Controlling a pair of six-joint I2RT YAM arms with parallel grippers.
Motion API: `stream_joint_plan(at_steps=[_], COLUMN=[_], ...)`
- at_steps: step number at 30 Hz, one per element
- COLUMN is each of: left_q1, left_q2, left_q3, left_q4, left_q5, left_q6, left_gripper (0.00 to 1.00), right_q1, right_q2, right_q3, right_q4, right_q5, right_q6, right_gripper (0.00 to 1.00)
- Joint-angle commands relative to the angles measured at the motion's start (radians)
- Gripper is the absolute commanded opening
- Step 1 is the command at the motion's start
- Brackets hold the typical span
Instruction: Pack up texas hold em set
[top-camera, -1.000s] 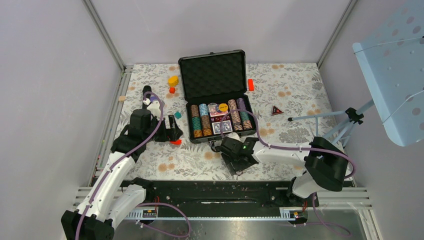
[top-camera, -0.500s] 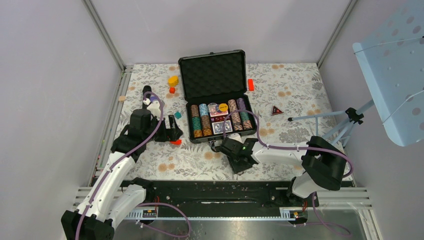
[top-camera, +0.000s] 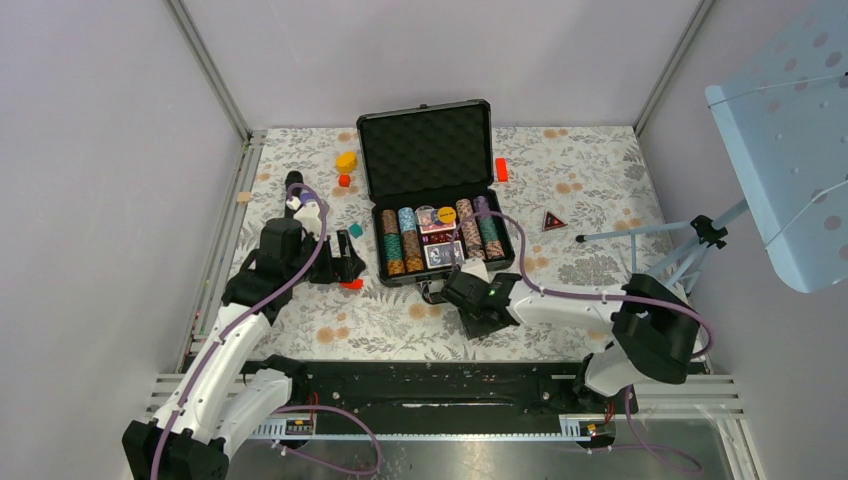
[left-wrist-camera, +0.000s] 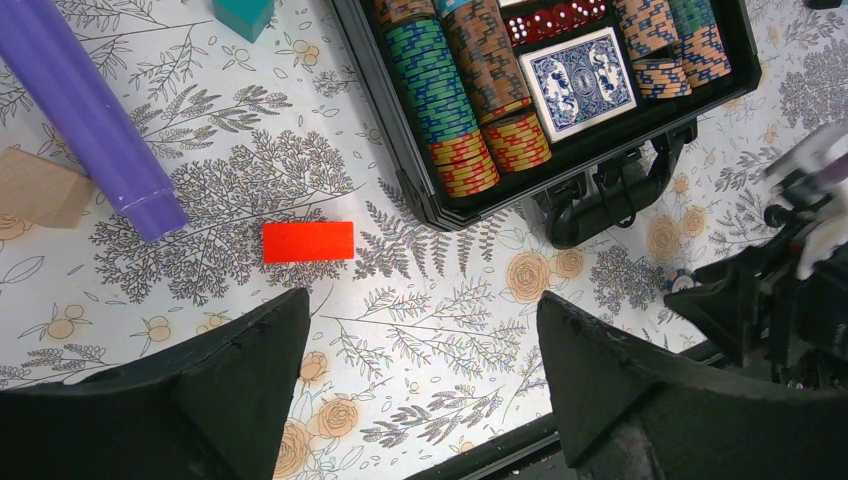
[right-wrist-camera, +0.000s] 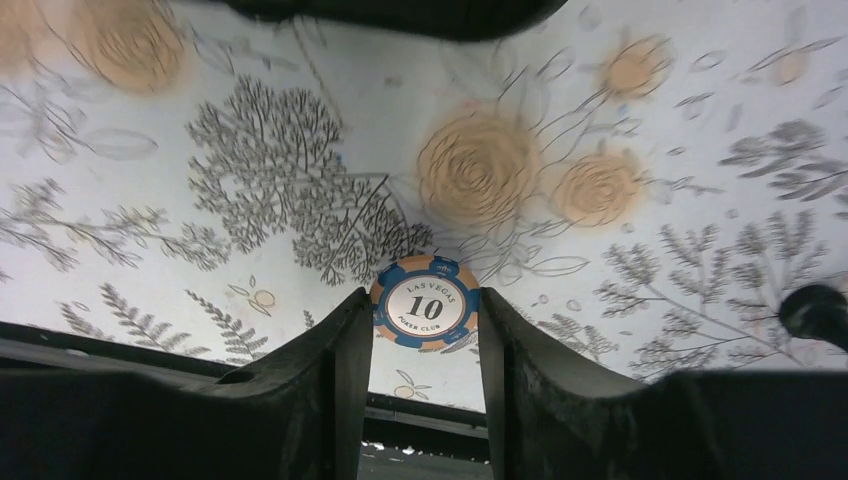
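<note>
The right gripper (right-wrist-camera: 424, 312) is pinching a single poker chip (right-wrist-camera: 424, 301) marked 10 between its fingers (right-wrist-camera: 300, 400), both touching its rim while it is held just above the floral cloth, just near of the open black case (top-camera: 425, 150), where the chip rows (left-wrist-camera: 440, 90) and card deck (left-wrist-camera: 580, 80) are sitting. The left gripper (left-wrist-camera: 420, 310) is hanging wide open and empty, near of a red block (left-wrist-camera: 308, 241). Compared with a second ago, the right fingers are standing closer together and the wrist is sitting slightly nearer the case; the left arm is unchanged.
</note>
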Motion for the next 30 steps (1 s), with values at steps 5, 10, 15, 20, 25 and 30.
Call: stream_joint_plan(at_steps=[5,10,15,20,25,30], left_q1=[0.001,0.001,0.001,0.002,0.001,0.002], left_q2=[-0.008,-0.005,-0.005,-0.008,-0.008,-0.005], left_q3=[0.003,0.001,0.002,0.0,0.0,0.005], left_q4=[0.044,0.045,0.043,0.044,0.044,0.044], left_q5=[0.016,0.017,0.016,0.014,0.013,0.019], left_q6=[0.013,0.012,0.012,0.012,0.012,0.007], left_gripper=[0.83,0.83,0.83,0.83,0.83,0.83], right_q1=[-0.057,-0.098,-0.223,-0.312,-0.348,-0.355], right_q2=[-0.146,-0.165,-0.125,-0.042,0.027,0.028], right_q3=[0.084,0.105,0.207,0.325,0.382,0.375], right_q4=[0.003,0.02,0.025,0.025,0.038,0.062], right_q5=[0.15,0.175,0.143,0.108,0.11,0.053], right_q6=[-0.013,-0.053,-0.147,-0.239,-0.292,-0.31], right_gripper=[0.0,0.0,0.0,0.0,0.0,0.0])
